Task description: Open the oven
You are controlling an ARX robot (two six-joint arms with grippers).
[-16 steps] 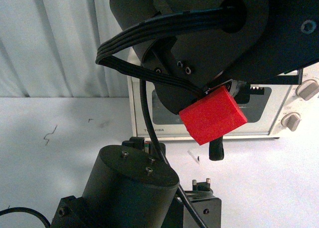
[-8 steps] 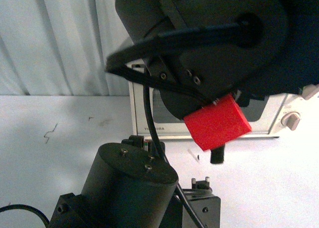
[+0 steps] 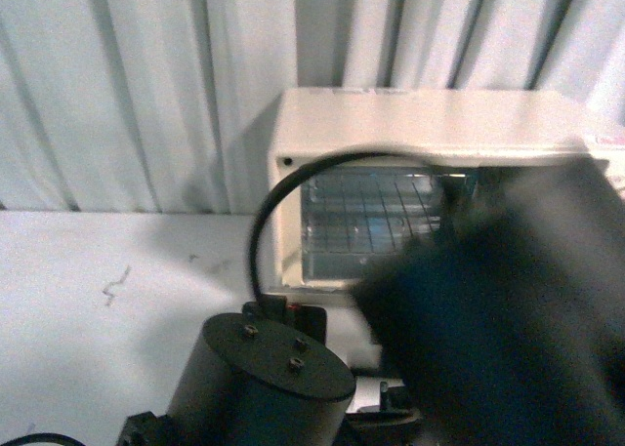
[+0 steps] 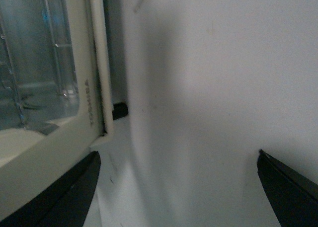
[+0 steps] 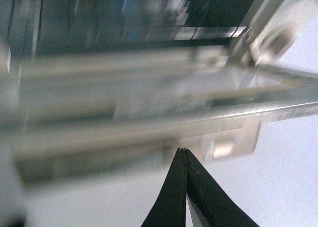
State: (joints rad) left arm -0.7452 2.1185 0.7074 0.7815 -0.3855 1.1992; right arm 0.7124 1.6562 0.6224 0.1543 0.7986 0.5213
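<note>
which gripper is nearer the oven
Right, probably. The right gripper, shut, points at the oven from close up; the left gripper, open, sits beside its corner over the table.

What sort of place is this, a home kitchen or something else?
Most likely a robot test setup rather than a kitchen: the oven sits on a plain white table, a pleated white curtain hangs behind it as a backdrop, and a black robot arm fills the foreground.

Oven (image 3: 391, 124) on surface (image 3: 88, 300), right of centre; curtain (image 3: 117, 85) behind. Wire rack (image 3: 371, 207) inside oven. Right arm (image 3: 498, 309) before oven's right half. Left arm (image 3: 259, 387) in foreground, left of it. Left pincer (image 4: 179, 155) over surface, beside oven's front corner.
</note>
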